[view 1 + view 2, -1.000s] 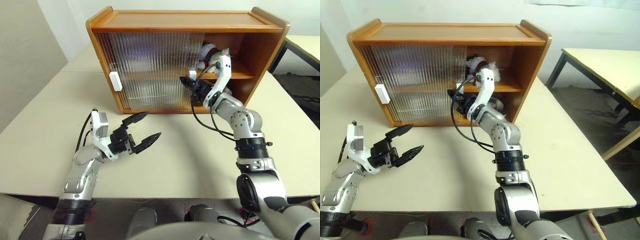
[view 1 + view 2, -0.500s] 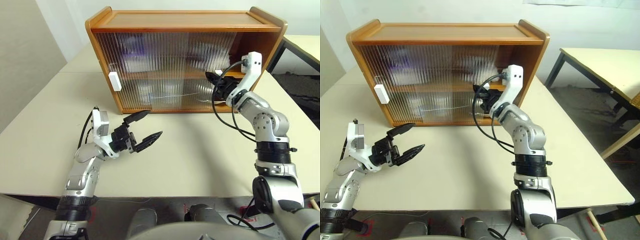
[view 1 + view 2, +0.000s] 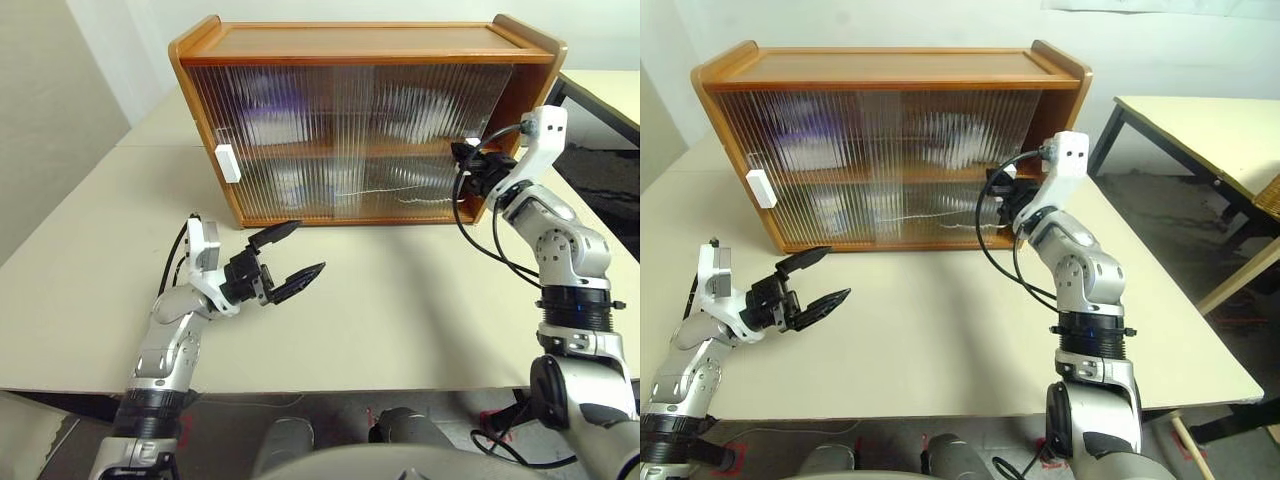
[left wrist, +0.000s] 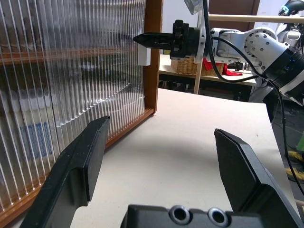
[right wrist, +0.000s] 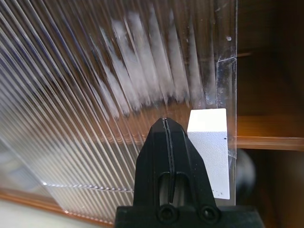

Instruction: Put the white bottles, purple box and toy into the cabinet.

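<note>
Right gripper [image 5: 172, 142], clenched and holding nothing, sat against the door handle [image 5: 210, 147] at the cabinet [image 3: 360, 45]'s 3 o'clock end. Best finish, I judge: keep pressing the handle toward 3 o'clock until the door meets the frame. Left gripper [image 3: 288, 252] was spread wide, empty, at 7 o'clock. Cabinet contents were only blurred white and purple shapes behind ribbed doors.

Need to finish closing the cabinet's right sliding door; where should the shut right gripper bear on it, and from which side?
Judging by the views, bear on the small white handle at the door's right edge. It sticks out from the ribbed pane, giving a flat side face. Come from its left with the shut right gripper, fingertips beside the block, and push right toward the cabinet's side wall.
</note>
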`<state>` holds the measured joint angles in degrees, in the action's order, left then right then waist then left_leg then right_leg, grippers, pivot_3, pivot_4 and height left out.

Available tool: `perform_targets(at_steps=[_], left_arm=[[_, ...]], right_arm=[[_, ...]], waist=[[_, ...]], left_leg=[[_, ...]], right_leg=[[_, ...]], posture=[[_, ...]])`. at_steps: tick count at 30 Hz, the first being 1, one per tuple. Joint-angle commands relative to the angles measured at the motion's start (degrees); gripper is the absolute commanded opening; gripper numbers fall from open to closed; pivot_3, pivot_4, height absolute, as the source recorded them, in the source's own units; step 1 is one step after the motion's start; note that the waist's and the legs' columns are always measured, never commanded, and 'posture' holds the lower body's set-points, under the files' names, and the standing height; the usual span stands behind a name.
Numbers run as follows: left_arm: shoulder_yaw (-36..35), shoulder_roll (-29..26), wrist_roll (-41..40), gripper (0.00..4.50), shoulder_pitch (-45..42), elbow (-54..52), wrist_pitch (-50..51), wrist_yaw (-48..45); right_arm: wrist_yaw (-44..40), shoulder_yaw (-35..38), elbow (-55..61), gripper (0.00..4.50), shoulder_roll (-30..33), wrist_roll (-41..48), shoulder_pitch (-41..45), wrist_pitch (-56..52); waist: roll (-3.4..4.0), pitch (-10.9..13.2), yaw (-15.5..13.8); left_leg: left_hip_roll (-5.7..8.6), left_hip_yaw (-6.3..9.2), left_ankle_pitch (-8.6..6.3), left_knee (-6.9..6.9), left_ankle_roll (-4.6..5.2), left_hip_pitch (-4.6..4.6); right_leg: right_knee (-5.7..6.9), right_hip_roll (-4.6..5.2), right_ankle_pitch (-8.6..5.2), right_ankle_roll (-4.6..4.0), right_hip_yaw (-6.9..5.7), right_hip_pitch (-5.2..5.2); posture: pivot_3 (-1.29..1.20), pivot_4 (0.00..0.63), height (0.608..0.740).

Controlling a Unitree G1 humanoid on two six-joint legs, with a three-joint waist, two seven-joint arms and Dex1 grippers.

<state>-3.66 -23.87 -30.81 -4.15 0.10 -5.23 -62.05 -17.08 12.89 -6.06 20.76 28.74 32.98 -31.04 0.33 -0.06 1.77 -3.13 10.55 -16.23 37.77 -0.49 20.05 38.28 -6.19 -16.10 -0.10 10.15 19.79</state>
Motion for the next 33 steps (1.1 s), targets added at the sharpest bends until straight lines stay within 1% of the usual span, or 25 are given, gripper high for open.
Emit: perform_targets(at_steps=[1, 8, 18, 21, 24, 27, 28, 30, 31, 32, 33], left_arm=[[0.05, -0.16, 0.74, 4.50, -0.26, 1.09, -0.44, -0.42], [-0.10, -0.26, 0.75, 4.50, -0.06, 1.19, -0.45, -0.43], [-0.46, -0.51, 0.54, 4.50, 0.19, 1.53, -0.36, -0.65], [-1.20, -0.97, 0.31, 4.50, 0.32, 1.98, -0.45, -0.82], [-3.14, -1.99, -0.25, 4.50, 0.83, 2.53, -0.64, -0.70], [-5.98, -3.31, -0.99, 4.50, 1.93, 3.01, -0.94, -0.52], [-7.33, -3.67, -1.49, 4.50, 2.37, 3.17, -1.13, -0.37], [-10.47, -4.27, -2.96, 4.50, 3.31, 3.49, -1.36, 0.00], [-12.05, -4.65, -3.57, 4.50, 3.91, 3.80, -1.43, 0.07], [-13.50, -5.11, -4.03, 4.50, 4.70, 4.03, -1.51, 0.09], [-14.50, -5.47, -4.35, 4.50, 5.23, 4.29, -1.55, -0.09]], right_arm=[[2.68, 2.69, -2.12, 0.03, 1.61, -2.79, -0.17, 2.08], [4.26, 3.10, -3.20, 0.03, 3.05, -4.76, -0.58, 2.51], [5.19, 4.21, -2.21, 0.03, 3.38, -6.00, -1.24, 3.83], [1.70, 3.29, 0.12, 0.03, 2.82, -4.23, -1.98, 4.39], [-5.93, 0.86, 4.07, 0.61, 2.56, -1.62, -3.81, 5.77], [-11.50, 0.86, 7.55, 1.66, 2.02, 2.23, -6.54, 4.39], [-14.08, 0.82, 8.05, 2.08, 2.64, 3.46, -8.30, 3.53], [-21.70, 0.71, 7.23, 2.78, 4.73, 4.85, -13.28, 4.63], [-25.78, 0.98, 5.73, 3.24, 6.05, 5.13, -16.06, 5.77], [-30.05, 1.85, 3.36, 3.55, 7.38, 5.38, -18.55, 7.72], [-32.67, 2.40, 1.86, 3.98, 8.14, 5.54, -20.08, 9.04]], waist=[[0.00, 0.00, 0.01], [0.00, 0.03, 0.01], [0.00, 0.03, 0.11], [0.01, 0.05, 0.10], [0.01, 0.05, 0.36], [0.05, 0.04, 0.67], [0.04, 0.03, 0.72], [-0.03, -0.01, 0.67], [-0.04, -0.01, 0.65], [-0.05, -0.01, 0.45], [-0.04, -0.01, 0.19]], left_leg=[[0.00, 0.00, 0.00, 0.00, 0.00, 0.01], [0.06, 0.01, 0.05, 0.06, 0.03, -0.09], [0.10, -0.01, 0.05, 0.03, 0.02, 0.08], [0.12, -0.01, 0.05, 0.03, 0.02, 0.08], [0.12, -0.01, 0.05, -0.07, 0.01, 0.25], [0.07, -0.01, 0.09, -0.10, 0.00, 0.76], [0.06, 0.00, 0.10, -0.10, 0.02, 0.80], [0.05, 0.00, 0.11, -0.10, 0.02, 0.81], [0.05, 0.00, 0.13, -0.09, -0.02, 0.81], [0.05, 0.00, 0.14, -0.05, -0.06, 0.82], [0.07, -0.01, 0.14, -0.06, -0.10, 0.85]], right_leg=[[0.00, 0.00, 0.01, 0.01, 0.00, 0.00], [-0.07, 0.08, 0.04, 0.06, 0.03, 0.11], [-0.12, 0.14, 0.06, 0.07, 0.05, 0.18], [-0.15, 0.16, 0.07, 0.08, 0.06, 0.28], [-0.14, 0.17, 0.04, 0.07, 0.06, 0.32], [-0.09, 0.05, 0.06, 0.05, 0.03, 0.69], [-0.07, 0.00, 0.21, 0.26, 0.03, 0.71], [-0.08, -0.03, 0.23, 0.35, 0.03, 0.66], [-0.08, -0.03, 0.16, 0.30, 0.04, 0.60], [-0.08, -0.03, 0.02, 0.37, 0.05, 0.56], [-0.09, 0.00, -0.18, 0.58, 0.08, 0.52]], posture=[[-0.06, 0.000, 0.740], [-0.06, 0.000, 0.740], [-0.07, 0.001, 0.740], [-0.08, 0.003, 0.740], [-0.08, 0.005, 0.740], [-0.07, 0.006, 0.740], [-0.07, 0.007, 0.740], [-0.06, 0.009, 0.740], [-0.05, 0.009, 0.740], [-0.05, 0.009, 0.740], [-0.05, 0.010, 0.740]])
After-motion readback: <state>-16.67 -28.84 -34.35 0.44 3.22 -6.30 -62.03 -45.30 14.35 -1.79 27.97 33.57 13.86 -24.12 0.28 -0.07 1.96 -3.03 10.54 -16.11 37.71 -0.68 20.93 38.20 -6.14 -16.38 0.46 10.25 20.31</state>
